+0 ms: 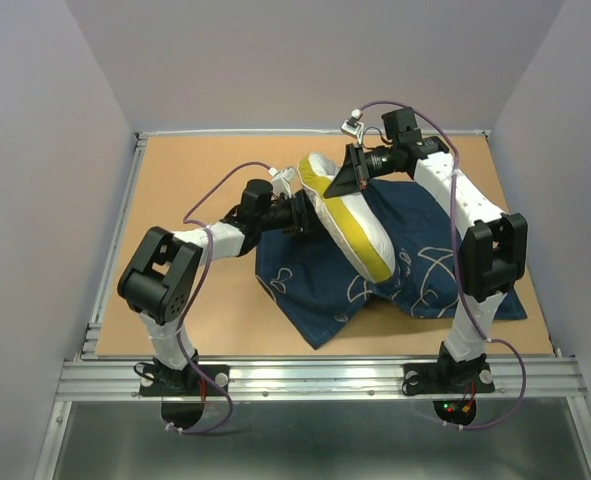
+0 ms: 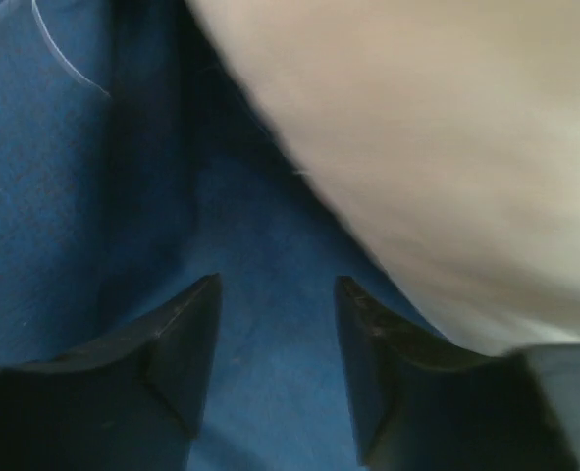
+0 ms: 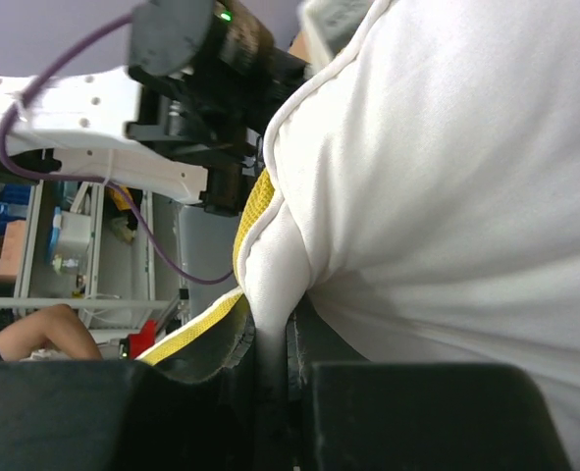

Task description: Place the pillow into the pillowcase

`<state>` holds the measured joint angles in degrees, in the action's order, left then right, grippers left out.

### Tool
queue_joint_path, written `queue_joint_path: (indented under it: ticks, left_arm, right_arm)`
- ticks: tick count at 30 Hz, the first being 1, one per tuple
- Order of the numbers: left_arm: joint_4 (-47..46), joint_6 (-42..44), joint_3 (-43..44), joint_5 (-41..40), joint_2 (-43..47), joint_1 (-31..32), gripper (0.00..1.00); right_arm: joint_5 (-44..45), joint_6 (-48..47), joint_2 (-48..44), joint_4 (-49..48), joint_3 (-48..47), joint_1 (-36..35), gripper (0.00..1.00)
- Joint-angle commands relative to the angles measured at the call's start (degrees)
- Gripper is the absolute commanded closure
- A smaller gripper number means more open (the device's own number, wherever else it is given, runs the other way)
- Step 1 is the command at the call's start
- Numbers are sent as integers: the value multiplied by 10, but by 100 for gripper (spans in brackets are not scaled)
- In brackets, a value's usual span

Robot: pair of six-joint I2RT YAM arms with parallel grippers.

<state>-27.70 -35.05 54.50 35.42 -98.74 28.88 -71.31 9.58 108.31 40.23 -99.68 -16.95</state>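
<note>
The white pillow [image 1: 347, 222] with its yellow band stands tilted on edge over the navy pillowcase [image 1: 420, 262], which lies spread on the table. My right gripper [image 1: 341, 181] is at the pillow's upper far edge, shut on a fold of its white fabric [image 3: 273, 294] next to the yellow band [image 3: 196, 332]. My left gripper [image 1: 308, 212] reaches in low from the left, its tip hidden against the pillow. In the left wrist view its jaws [image 2: 275, 339] stand open over blue pillowcase cloth [image 2: 270, 245], with the pillow [image 2: 447, 137] close at the upper right.
The brown table [image 1: 195, 180] is bounded by a metal rail [image 1: 315, 375] at the near edge and grey walls on three sides. The pillowcase's near corner [image 1: 317, 338] reaches close to the front edge. A purple cable [image 1: 415, 110] loops above the right wrist.
</note>
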Motion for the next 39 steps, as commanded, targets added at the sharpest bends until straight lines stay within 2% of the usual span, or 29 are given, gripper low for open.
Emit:
queue_joint_path:
  ticks: [1, 6, 7, 13, 14, 17, 18, 20, 21, 23, 24, 27, 33, 36, 37, 39]
  left_arm:
    - [-182, -109, 2, 16, -26, 23, 33]
    - [-205, -149, 41, -18, -93, 54, 26]
    - [-205, -163, 49, -25, -104, 57, 20]
    - [-235, -212, 89, -56, -172, 67, 16]
    - [-238, -209, 95, -59, -182, 71, 1]
    - [-223, -202, 119, -76, -203, 77, 1]
    - [-154, -181, 132, -88, -216, 79, 4]
    - [-106, -156, 155, -115, -224, 77, 13]
    - [-50, -121, 158, -126, -221, 75, 24]
    - [8, -87, 158, -171, -211, 63, 37]
    - [69, -65, 156, -192, -197, 57, 43]
    - [183, 1, 162, -280, -177, 24, 79]
    - [276, 74, 148, -349, -128, -47, 85]
    - [300, 91, 134, -365, -107, -73, 85]
    - [308, 94, 131, -363, -93, -79, 85]
    - [323, 103, 133, -357, -82, -87, 80]
  right_arm:
    - [-65, 48, -36, -36, -66, 2, 99]
    - [-82, 71, -33, -40, -87, 3, 99]
    - [-85, 79, -33, -45, -88, 2, 99]
    - [-108, 143, -55, -92, -45, 0, 99]
    - [-110, 152, -63, -99, -38, -1, 99]
    - [-118, 178, -72, -123, -28, -5, 99]
    - [-120, 184, -74, -126, -29, -5, 100]
    - [-118, 187, -80, -128, -22, 1, 99]
    - [-117, 186, -83, -128, -14, 4, 99]
    - [-115, 186, -96, -128, 16, 17, 99]
    - [-117, 187, -100, -129, 22, 20, 99]
    - [-111, 189, -115, -131, 33, 26, 99]
    - [-62, 179, -118, -130, 58, 60, 99]
    - [22, 134, -120, -122, 100, 69, 99]
    - [90, 96, -124, -113, 116, 69, 99]
    - [149, 50, -116, -90, 141, 68, 99]
